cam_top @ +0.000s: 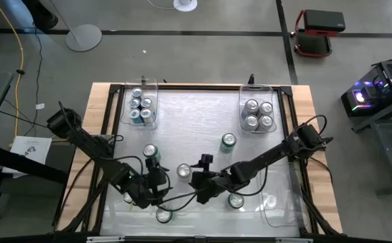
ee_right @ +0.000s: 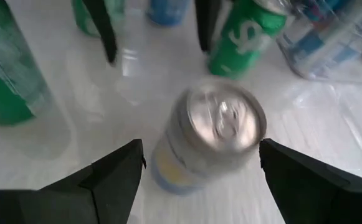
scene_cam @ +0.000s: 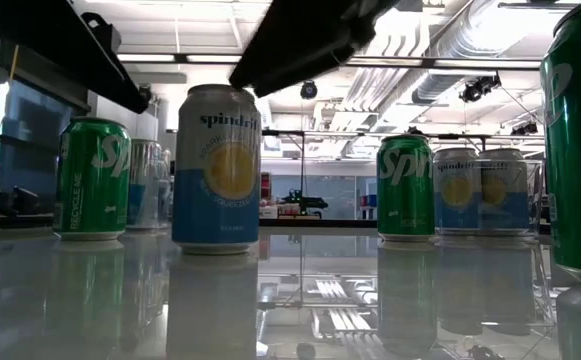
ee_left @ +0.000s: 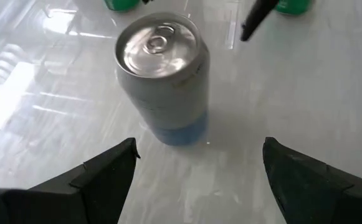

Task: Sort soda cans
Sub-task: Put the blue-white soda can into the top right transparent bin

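Both grippers, left (cam_top: 160, 181) and right (cam_top: 197, 179), hang released either side of the blue-and-silver can (cam_top: 183, 171), not touching it

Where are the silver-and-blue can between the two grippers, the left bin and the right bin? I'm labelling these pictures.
silver-and-blue can (cam_top: 183, 171), high view, on its silver top.
left bin (cam_top: 154, 84), high view, on its far right rim.
right bin (cam_top: 258, 88), high view, on its far rim.

The green can (scene_cam: 580, 140) is cut by the low view's right edge; another can (ee_right: 209, 137) shows blurred.
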Controlling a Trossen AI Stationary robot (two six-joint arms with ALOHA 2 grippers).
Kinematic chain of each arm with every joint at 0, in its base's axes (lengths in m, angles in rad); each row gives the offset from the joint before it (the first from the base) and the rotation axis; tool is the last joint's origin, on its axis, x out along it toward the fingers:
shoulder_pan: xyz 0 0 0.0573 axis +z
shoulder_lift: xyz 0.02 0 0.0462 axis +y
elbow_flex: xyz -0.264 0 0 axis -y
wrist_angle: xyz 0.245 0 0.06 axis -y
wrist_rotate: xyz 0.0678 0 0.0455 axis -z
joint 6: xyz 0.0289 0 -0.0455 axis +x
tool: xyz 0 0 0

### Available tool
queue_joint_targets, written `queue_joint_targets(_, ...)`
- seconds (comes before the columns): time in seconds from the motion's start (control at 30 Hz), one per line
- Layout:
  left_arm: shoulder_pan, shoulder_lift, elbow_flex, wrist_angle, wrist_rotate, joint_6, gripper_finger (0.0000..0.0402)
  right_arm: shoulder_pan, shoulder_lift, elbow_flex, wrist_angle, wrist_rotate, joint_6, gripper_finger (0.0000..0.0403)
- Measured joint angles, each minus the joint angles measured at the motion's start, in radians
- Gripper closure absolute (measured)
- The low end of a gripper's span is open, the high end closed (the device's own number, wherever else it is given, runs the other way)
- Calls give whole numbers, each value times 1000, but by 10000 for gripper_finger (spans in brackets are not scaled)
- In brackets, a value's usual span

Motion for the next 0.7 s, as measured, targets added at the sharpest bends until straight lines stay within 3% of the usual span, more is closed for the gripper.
queue_joint_targets(0.07, 7, 0, 0, 0, -2, 9, 76, -22, 0, 0, 49, -56, -34, 96)
queue_joint_targets(0.23, 3, 0, 0, 0, -4, -4, 76, -113, 0, 0, 165, -313, -84, 96)
queue_joint_targets(0.47, -19, 0, 0, 0, -23, -26, 76, -217, 0, 0, 141, -583, -94, 87)
queue_joint_targets(0.7, -24, 0, 0, -2, -28, -34, 76, -231, 38, 4, 153, -619, -183, 86)
